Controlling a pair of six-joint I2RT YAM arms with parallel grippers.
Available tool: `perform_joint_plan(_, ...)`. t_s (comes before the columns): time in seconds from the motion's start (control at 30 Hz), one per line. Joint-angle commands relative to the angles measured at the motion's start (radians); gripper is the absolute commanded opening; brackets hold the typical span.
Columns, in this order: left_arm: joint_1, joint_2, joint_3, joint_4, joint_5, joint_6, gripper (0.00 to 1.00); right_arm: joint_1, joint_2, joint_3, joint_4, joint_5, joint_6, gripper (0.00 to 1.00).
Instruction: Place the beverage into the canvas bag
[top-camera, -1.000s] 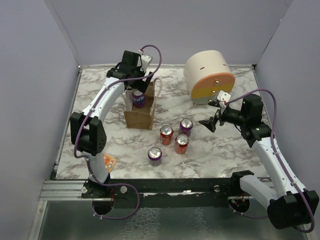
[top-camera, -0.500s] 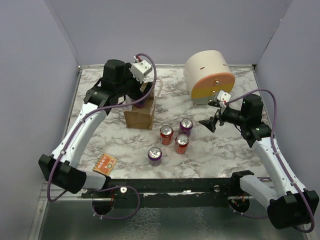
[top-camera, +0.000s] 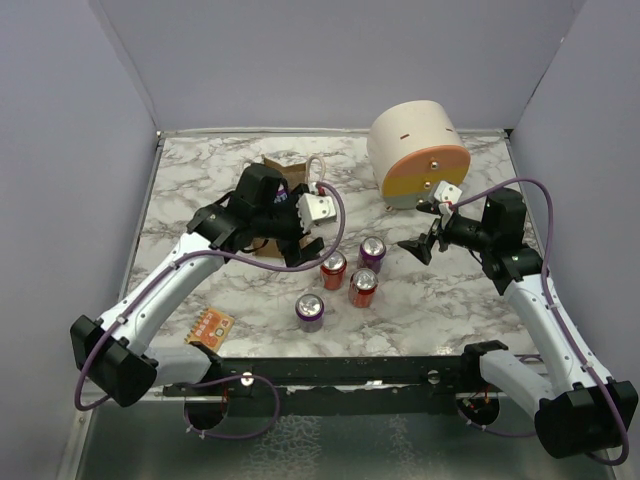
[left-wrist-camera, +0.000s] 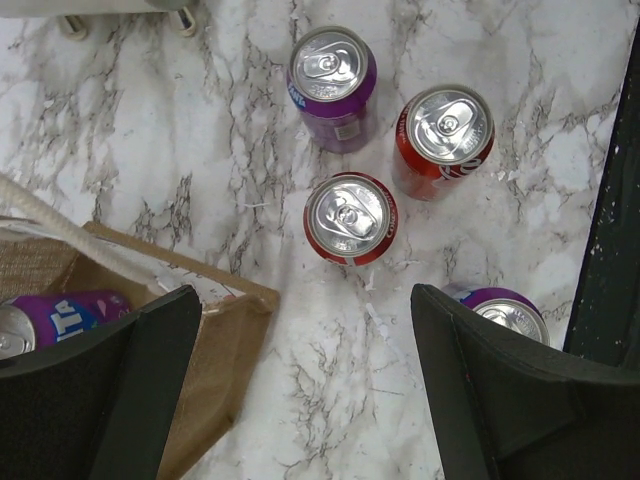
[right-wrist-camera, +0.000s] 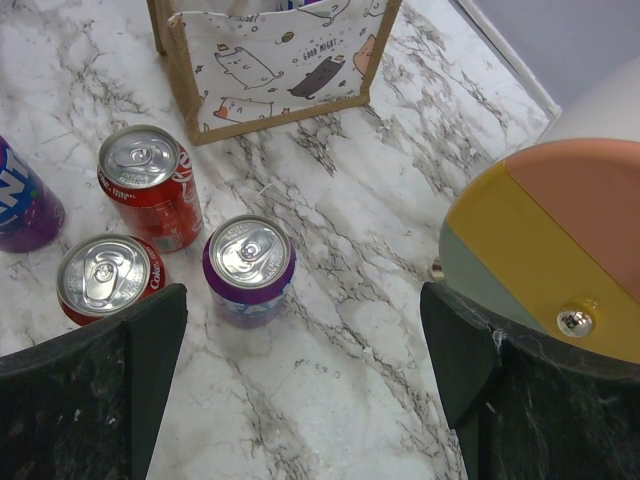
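The left claw (left-wrist-camera: 305, 300) and right claw (right-wrist-camera: 302, 300) are spread apart, empty; a can (left-wrist-camera: 65, 312) is seen inside the bag (left-wrist-camera: 215, 360), lower left.

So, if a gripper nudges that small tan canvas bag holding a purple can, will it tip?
It probably sags: the tan canvas bag looks like soft cloth. The purple can stands upright inside, so it may tip.
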Motion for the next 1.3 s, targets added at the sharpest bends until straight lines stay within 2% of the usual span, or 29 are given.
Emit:
perform_joint_plan(0.0,-0.048,0.044,-0.003,-0.014,0.020,0.091,0.88,-0.004,-0.001,-0.002,0.007,0.020,0.013,1.00)
perform_joint_plan(0.17,-0.088,0.125,-0.003,-0.015,-0.018,0.130,0.89,-0.004,-0.006,-0.003,0.007,0.024,0.010,1.00)
perform_joint_plan(0.33,-0.116,0.205,-0.003,0.003,-0.058,0.157,0.99,-0.005,-0.012,-0.004,0.006,0.027,0.006,1.00)
perform_joint_plan(0.9,-0.140,0.390,-0.009,0.076,-0.052,0.161,0.99,-0.005,-0.016,-0.007,0.006,0.040,-0.008,1.00)
perform_joint_plan(1.1,-0.146,0.421,-0.015,0.113,-0.035,0.137,0.93,-0.005,-0.012,-0.007,0.006,0.038,-0.007,1.00)
perform_joint_plan(1.27,-0.147,0.437,-0.014,0.121,-0.030,0.125,0.82,-0.005,-0.011,-0.008,0.006,0.038,-0.008,1.00)
